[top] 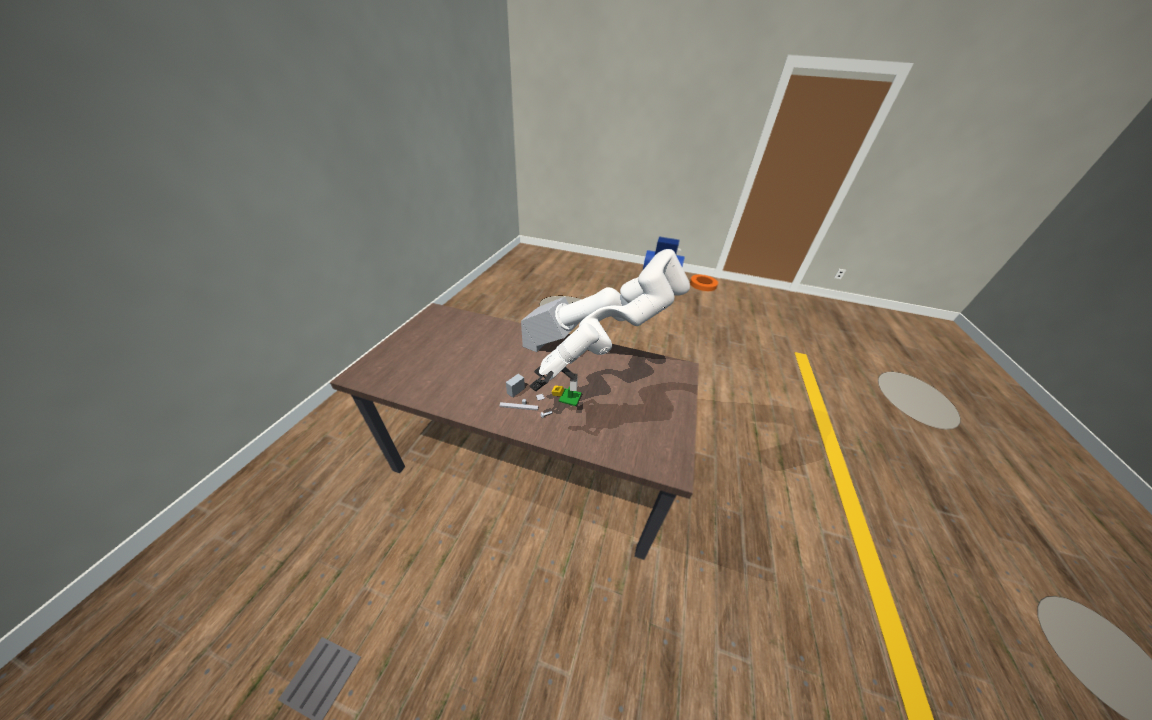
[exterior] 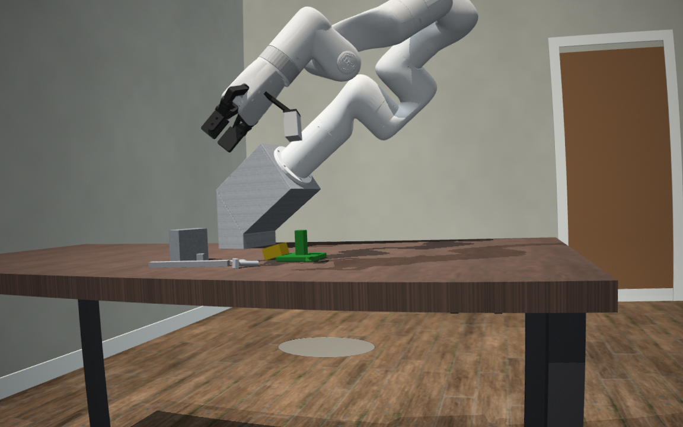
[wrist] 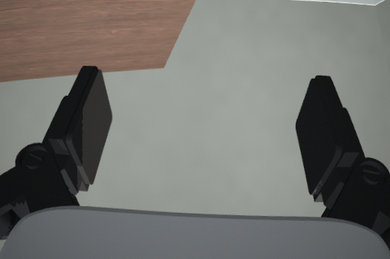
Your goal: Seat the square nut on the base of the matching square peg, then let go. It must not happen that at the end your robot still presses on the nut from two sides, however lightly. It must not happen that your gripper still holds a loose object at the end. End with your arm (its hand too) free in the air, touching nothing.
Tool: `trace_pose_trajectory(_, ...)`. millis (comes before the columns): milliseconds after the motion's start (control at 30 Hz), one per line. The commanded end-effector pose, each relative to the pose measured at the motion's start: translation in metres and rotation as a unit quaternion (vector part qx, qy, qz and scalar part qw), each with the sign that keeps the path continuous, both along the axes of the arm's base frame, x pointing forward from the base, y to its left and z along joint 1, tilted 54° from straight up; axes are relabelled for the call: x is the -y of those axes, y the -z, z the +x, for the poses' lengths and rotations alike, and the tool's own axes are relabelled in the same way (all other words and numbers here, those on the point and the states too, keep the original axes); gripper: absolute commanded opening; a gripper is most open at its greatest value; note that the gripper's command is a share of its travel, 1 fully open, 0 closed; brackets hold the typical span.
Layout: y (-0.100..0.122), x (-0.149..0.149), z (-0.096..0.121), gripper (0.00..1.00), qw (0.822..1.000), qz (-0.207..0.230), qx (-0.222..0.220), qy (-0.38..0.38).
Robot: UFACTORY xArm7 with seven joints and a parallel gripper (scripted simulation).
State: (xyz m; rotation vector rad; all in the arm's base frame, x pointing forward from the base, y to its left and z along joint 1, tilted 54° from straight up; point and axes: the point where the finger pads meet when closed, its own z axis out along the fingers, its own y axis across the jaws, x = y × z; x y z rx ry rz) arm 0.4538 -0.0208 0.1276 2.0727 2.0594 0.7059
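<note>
Claw (exterior: 223,128) hangs spread wide and gripping nothing, high above and left of the green peg (exterior: 300,241), while the yellow nut (exterior: 275,251) leans tilted on the left edge of that peg's base, so the pickup looks not yet begun.
</note>
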Motion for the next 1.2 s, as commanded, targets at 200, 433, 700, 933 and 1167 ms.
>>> trace_pose_trajectory(200, -0.0010, 0.0016, 0.0007, 1.00, 1.000, 0.000, 0.001, 0.002)
trace_pose_trajectory(433, -0.0010, 0.0016, 0.0007, 1.00, 1.000, 0.000, 0.001, 0.002)
trace_pose_trajectory(700, -0.0012, 0.0018, 0.0007, 0.60, 1.000, -0.001, 0.002, 0.001)
trace_pose_trajectory(933, -0.0029, 0.0032, 0.0002, 0.60, 1.000, -0.006, 0.007, -0.012)
trace_pose_trajectory(1167, -0.0060, 0.0056, -0.0007, 0.60, 0.999, -0.017, 0.016, -0.034)
